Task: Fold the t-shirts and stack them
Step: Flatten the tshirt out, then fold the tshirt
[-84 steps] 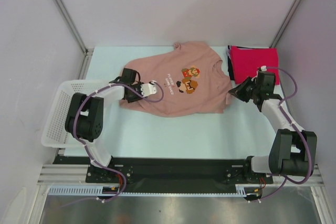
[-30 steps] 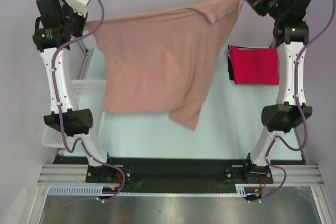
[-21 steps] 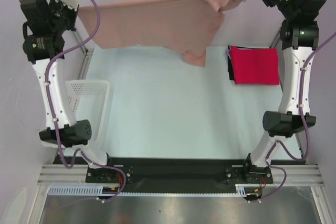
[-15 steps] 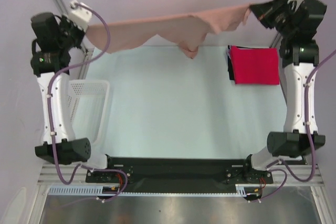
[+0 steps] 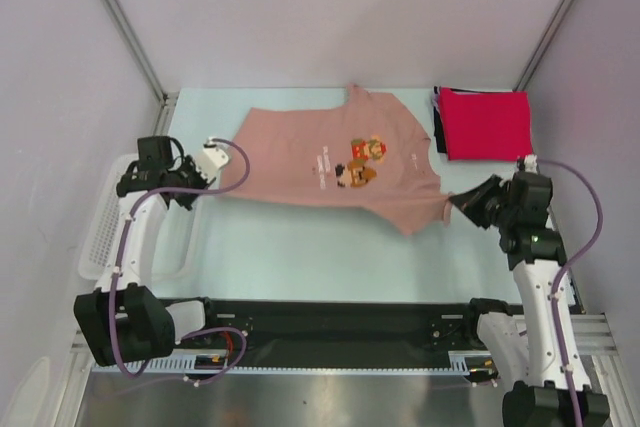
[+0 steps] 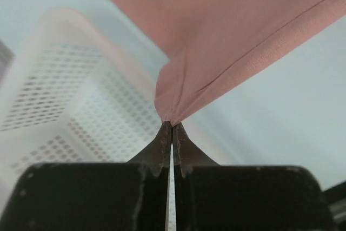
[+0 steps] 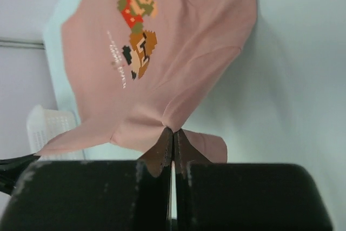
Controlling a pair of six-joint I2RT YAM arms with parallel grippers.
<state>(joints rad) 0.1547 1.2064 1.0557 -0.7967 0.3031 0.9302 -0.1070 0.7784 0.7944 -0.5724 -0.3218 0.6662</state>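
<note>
Both arms swung down from up high, so the pink shirt (image 5: 335, 162) is now going down print-up onto the bench (image 5: 300, 257), corners pinched tight in the left pincer (image 5: 205, 189) and right pincer (image 5: 451, 201). Folding comes next, I reckon.

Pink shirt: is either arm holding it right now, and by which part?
Both are. The left gripper pinches the pink shirt by its left corner. The right gripper pinches its near-right corner. Both pairs of fingers are shut on the cloth.
</note>
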